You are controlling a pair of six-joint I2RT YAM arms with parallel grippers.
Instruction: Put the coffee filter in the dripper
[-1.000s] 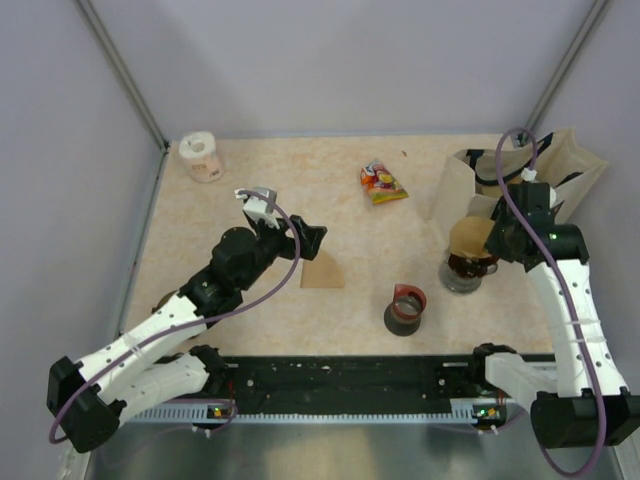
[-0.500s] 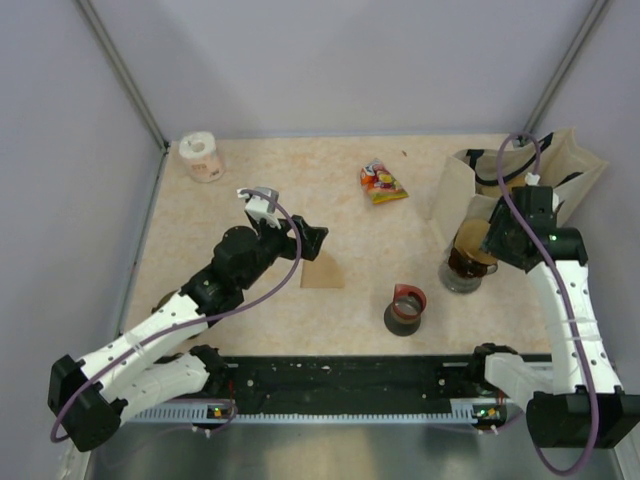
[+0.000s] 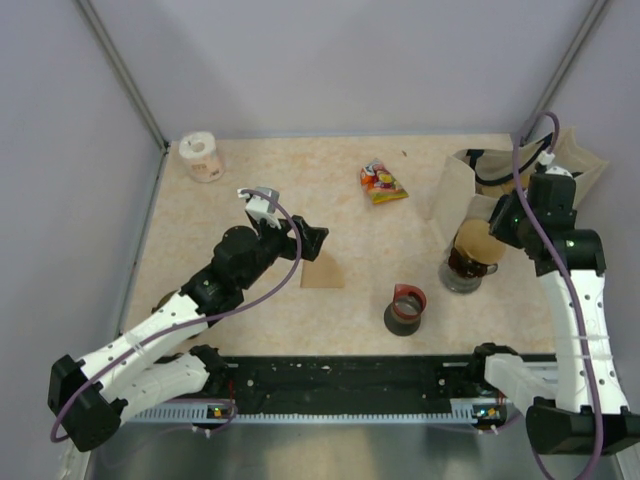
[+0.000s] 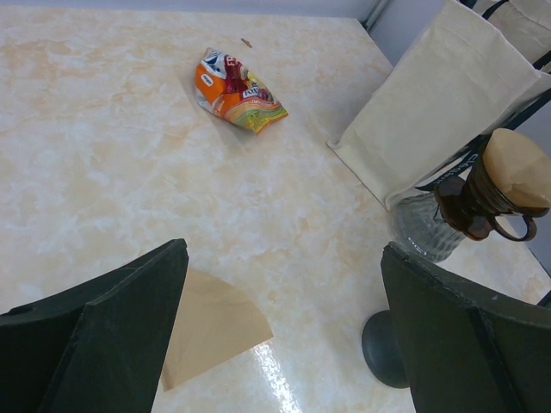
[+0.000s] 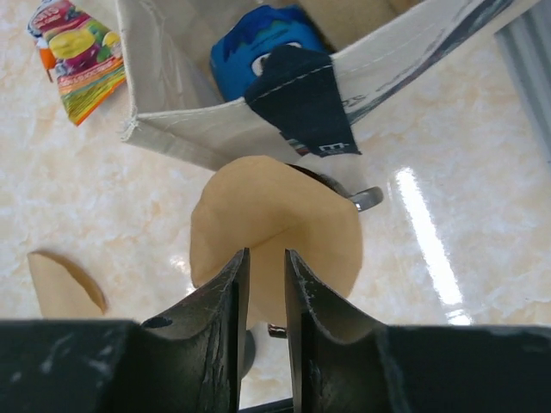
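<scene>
A tan coffee filter (image 5: 267, 206) sits opened in the olive-brown dripper (image 3: 466, 264), which stands on a clear glass cup (image 4: 422, 228) at the right of the table. In the left wrist view the filter (image 4: 516, 168) pokes out of the dripper (image 4: 472, 206). My right gripper (image 5: 265, 254) hovers above the filter, jaws a narrow gap apart with nothing between them; seen from above, the gripper (image 3: 505, 218) is just right of the filter (image 3: 470, 240). A second, flat filter (image 4: 211, 323) lies on the table under my left gripper (image 4: 284, 249), which is wide open and empty.
A black cup with a red rim (image 3: 405, 308) stands front centre. A cream tote bag (image 5: 198, 103) holding a blue thing lies behind the dripper. An orange snack packet (image 3: 381, 183) is mid-back and a paper roll (image 3: 203, 156) far left.
My right gripper let go of the filter and lifted a little; the filter stayed in the dripper. The left arm has not moved.
</scene>
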